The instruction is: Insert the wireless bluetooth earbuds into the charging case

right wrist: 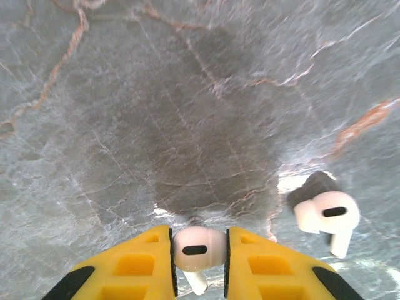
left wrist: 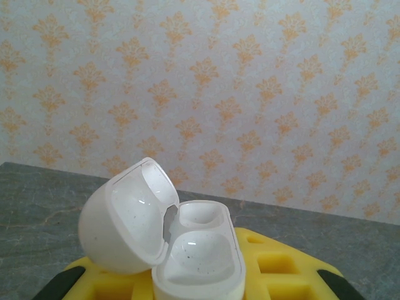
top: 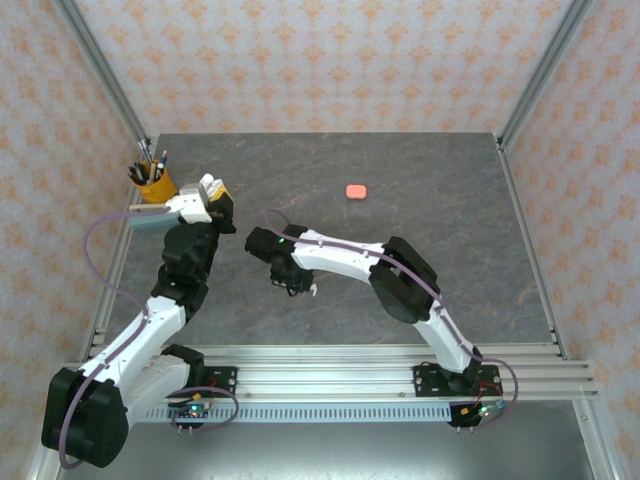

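Observation:
A white charging case (left wrist: 199, 259) is held up off the table with its lid (left wrist: 122, 219) swung open, both sockets empty. My left gripper (top: 205, 203) is shut on it, and its yellow fingers (left wrist: 281, 265) show beneath the case. Low over the grey table, my right gripper (right wrist: 199, 259) is shut on a white earbud (right wrist: 197, 248). The black pads touch both sides of the bud's head and its stem points down. A second white earbud (right wrist: 328, 215) lies loose on the table just to the right of that gripper. In the top view my right gripper (top: 293, 282) is near the table's middle.
A small coral-pink case (top: 356, 190) lies closed toward the back of the table. A yellow cup of pens (top: 152, 182) stands at the back left, with a pale blue-grey block (top: 150, 222) just in front of it. Metal frame posts edge the table (top: 450, 200).

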Tool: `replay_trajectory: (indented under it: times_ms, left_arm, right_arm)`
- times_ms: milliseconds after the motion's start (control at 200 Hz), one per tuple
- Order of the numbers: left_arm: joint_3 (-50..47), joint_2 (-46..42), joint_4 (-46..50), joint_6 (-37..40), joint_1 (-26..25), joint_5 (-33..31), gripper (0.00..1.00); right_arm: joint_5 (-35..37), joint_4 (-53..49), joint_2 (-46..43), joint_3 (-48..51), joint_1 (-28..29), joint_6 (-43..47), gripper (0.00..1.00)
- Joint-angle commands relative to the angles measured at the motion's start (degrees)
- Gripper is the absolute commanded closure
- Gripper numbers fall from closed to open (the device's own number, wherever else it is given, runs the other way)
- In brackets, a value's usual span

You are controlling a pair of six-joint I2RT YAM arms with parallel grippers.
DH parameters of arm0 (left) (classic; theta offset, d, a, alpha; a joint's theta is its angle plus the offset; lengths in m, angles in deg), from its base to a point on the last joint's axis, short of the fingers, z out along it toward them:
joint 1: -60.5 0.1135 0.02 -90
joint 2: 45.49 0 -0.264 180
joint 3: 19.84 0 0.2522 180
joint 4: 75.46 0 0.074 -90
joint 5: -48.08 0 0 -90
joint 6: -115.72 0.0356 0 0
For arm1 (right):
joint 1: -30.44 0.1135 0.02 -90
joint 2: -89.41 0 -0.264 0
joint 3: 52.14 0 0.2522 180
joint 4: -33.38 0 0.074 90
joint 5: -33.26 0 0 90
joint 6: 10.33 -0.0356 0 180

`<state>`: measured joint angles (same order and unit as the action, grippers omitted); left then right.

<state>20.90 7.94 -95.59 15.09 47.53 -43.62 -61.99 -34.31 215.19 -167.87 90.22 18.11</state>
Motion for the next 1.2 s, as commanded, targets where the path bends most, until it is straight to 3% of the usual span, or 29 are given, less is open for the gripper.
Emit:
replay_trajectory:
  times_ms: [0,390,691,901,1196]
  left_arm:
    - [2.8,0.6,-0.4,0.6,0.3,0.9,1.0]
    - [5.7,3.0,1.4,4.6,0.3,8.7,1.0]
    - [9.0,9.7,5.2,7.4,-0.2,20.7,1.0]
    - [8.4,14.9,1.7,12.7,-3.8,29.2,1.0]
    - [13.4,21.6,2.1,16.8,-9.4,32.0,1.0]
  right_arm:
    - [5.1,0.9,-5.2,2.0,-1.4,1.5,0.78]
    - [13.5,8.8,-13.4,12.6,-8.0,9.3,0.78]
    - [22.8,16.3,-18.4,21.4,-12.2,17.6,0.78]
    - [26.1,22.9,-21.6,25.9,-14.2,21.3,0.79]
    - [27.4,27.9,-25.6,23.8,-16.7,26.9,0.79]
